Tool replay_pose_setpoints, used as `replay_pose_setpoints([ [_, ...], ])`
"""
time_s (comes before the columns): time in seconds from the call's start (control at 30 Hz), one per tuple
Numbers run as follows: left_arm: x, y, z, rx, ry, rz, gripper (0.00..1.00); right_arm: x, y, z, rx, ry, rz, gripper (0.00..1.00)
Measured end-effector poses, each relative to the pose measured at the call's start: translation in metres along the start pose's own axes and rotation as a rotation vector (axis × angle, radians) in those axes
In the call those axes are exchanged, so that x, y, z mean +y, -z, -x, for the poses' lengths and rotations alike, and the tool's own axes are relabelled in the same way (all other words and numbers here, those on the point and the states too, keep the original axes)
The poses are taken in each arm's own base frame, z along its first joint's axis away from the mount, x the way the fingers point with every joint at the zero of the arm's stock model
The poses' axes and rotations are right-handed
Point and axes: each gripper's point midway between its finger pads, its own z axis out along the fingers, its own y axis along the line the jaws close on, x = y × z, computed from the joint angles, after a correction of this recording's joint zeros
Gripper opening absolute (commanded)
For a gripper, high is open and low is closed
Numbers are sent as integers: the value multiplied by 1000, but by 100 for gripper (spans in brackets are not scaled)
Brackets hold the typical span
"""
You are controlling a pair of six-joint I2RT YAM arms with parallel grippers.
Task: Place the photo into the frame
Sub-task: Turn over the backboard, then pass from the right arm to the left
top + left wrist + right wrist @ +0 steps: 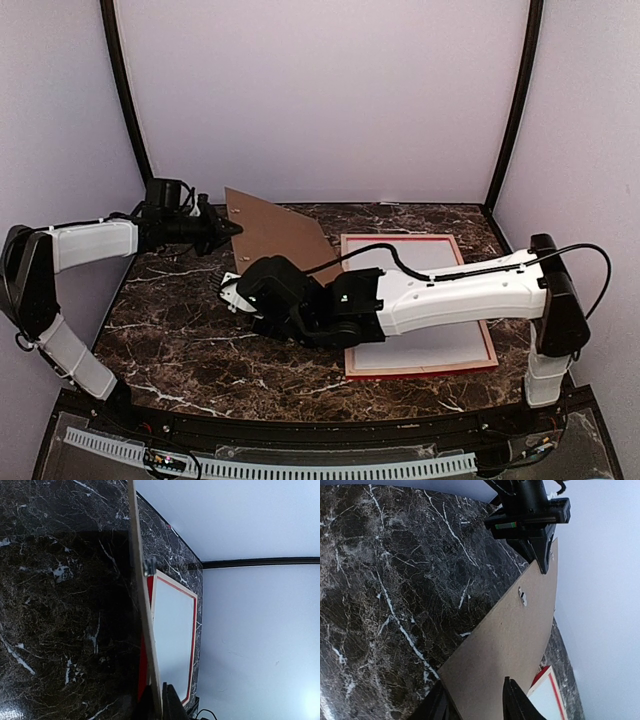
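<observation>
Top external: marble table [180, 370], lilac walls [320, 100]; outstretched left gripper [225, 230] clamps tilted backing board [280, 235]; right gripper [232, 290] gapes beside it.

The frame [420, 369] lies right on the table [170, 340], the backing board [275, 230] tilted up at its left.

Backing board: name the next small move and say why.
Probably shut the right gripper on the backing board's near edge: its open jaws flank that edge, while the left gripper pinches the middle of the left edge, holding the board tilted above the table beside the frame.
</observation>
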Motion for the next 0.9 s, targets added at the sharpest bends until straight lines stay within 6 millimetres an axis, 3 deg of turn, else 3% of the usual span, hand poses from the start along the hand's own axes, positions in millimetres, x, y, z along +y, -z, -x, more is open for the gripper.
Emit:
replay_pose_setpoints([
  [0.1,1,-1,-1,3,0,1,0,3,0,-2,2,-11,5,60],
  [0.27,5,-5,-1,11,-30,3,0,9,-1,-10,14,-34,16,73],
  [0.6,8,2,3,48,-87,-20,0,10,22,-32,30,-133,86,80],
  [0.77,15,14,10,66,-97,-18,0,-3,37,-69,75,-238,116,80],
  [0.83,13,19,9,76,-104,-21,0,-20,39,-89,106,-300,105,80],
  [0.9,7,27,9,81,-117,-31,0,-50,42,-115,141,-392,71,80],
])
